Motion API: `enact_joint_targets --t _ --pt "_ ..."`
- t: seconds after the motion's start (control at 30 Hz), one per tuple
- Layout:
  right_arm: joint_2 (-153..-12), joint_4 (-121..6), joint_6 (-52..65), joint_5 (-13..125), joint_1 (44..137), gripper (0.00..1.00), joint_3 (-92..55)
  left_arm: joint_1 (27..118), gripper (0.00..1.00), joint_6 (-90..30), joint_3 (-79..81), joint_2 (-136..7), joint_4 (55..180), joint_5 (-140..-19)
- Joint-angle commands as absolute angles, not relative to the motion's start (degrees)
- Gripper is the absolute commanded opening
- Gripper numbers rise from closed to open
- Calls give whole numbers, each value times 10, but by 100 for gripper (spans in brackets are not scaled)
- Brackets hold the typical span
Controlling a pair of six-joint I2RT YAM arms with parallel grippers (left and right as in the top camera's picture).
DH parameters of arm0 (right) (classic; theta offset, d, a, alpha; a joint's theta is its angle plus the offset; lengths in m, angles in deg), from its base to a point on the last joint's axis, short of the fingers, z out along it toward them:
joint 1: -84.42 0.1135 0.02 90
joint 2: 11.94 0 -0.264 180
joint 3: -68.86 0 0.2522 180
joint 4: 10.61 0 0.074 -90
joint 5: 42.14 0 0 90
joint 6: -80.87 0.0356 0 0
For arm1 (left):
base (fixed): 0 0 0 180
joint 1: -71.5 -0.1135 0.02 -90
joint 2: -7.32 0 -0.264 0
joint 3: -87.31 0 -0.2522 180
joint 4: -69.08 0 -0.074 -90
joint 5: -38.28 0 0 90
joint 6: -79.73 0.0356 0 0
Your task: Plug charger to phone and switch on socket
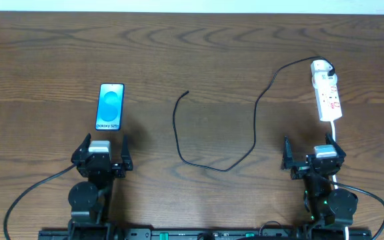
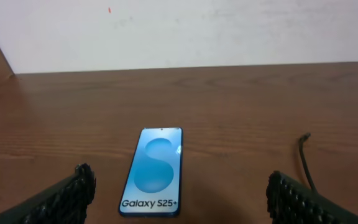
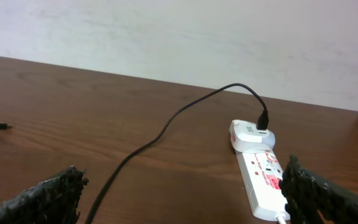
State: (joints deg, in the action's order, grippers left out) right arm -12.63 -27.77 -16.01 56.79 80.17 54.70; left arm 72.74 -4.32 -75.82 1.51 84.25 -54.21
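The phone (image 1: 111, 106) lies flat on the wooden table, blue screen up; in the left wrist view the phone (image 2: 154, 170) sits just ahead of my left gripper (image 2: 180, 198). That left gripper (image 1: 101, 153) is open and empty, just below the phone. The charger (image 1: 231, 137) is a thin black cable looping from its free plug tip (image 1: 187, 93) to a white adapter (image 1: 321, 67) in the socket (image 1: 329, 97). The socket (image 3: 263, 183) lies at the right. My right gripper (image 1: 314, 157) is open and empty, below the socket's near end; the cable (image 3: 143, 149) crosses its view.
The socket's white cord (image 1: 334, 136) runs down toward the right arm's base. The table's far edge meets a pale wall (image 3: 179, 37). The plug tip (image 2: 306, 136) shows right of the phone in the left wrist view.
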Motion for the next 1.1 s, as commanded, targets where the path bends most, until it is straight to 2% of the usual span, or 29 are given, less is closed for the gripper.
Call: enact_joint_targets --t 0.0,0.53,1.07 --pt "-123 -280 -154 564 803 99 548 729 89 -50 -699 -34 838 -560" --pt "-123 -280 -154 564 803 99 548 729 89 -50 -463 -368 883 -621" --pt "-123 -280 -154 564 803 99 548 728 89 -50 -94 -682 1185 -633"
